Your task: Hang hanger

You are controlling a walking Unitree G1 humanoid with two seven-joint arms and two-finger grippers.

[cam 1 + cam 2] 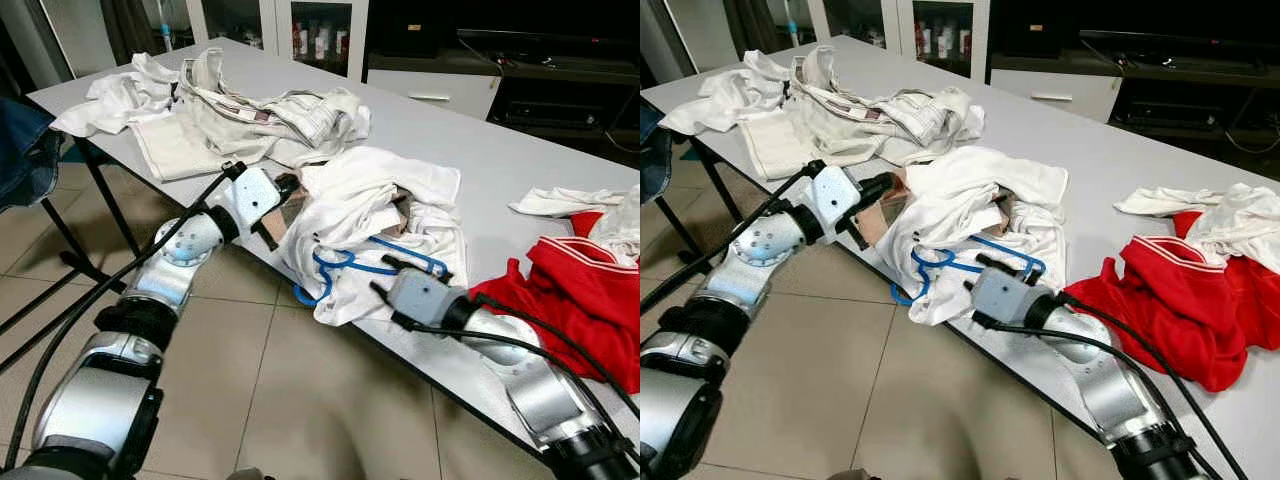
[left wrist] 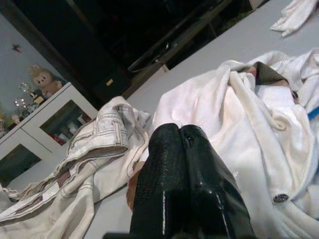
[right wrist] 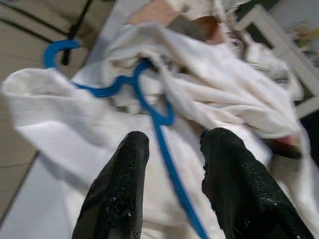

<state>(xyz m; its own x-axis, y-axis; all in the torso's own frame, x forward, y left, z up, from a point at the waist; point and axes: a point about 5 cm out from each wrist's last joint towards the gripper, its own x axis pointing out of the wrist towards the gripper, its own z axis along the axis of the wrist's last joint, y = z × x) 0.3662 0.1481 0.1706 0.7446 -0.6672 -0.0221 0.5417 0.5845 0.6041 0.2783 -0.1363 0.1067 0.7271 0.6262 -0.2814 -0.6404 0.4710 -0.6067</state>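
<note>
My right claw (image 3: 169,149) wide open over blue hanger (image 3: 158,118) on white shirt (image 1: 365,215). Left claw (image 2: 180,149) pressed shut, holding nothing.

We see the thin blue plastic hanger (image 1: 340,266) partly buried under the crumpled white shirt (image 1: 360,205). The red garment (image 1: 585,295) is cut off at the frame's edge.

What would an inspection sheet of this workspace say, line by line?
Surface: grey table, mostly covered with laundry.
Job's things: blue hanger lying on the white garment at the table edge.
Clutter: cream clothes, red garment.
Grippers: left gripper shut, beside the white garment; right gripper open, fingers either side of the hanger.
Cables: black cables along both arms.
Surroundings: tiled floor, glass cabinets.
</note>
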